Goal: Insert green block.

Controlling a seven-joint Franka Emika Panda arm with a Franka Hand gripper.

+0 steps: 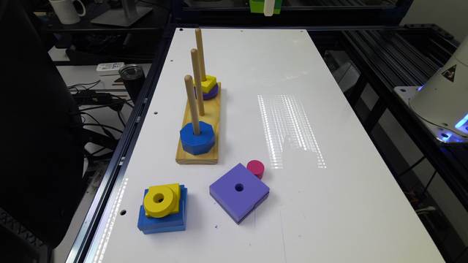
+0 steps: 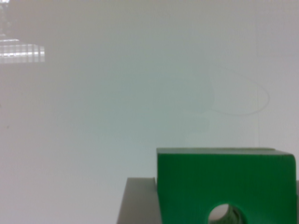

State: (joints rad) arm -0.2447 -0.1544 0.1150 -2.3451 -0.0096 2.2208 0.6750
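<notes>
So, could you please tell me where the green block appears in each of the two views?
Exterior view: the green block is at the picture's top edge, middle, past the far end of the white table.
Wrist view: the green block sits close up in the foreground, its round hole cut by the picture's edge.
Shared landmark: the white table.

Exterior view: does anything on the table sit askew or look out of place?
Mildly. The purple square block lies rotated off the table's edges, a pink cylinder at its far corner. Nothing looks spilled or damaged.
</notes>
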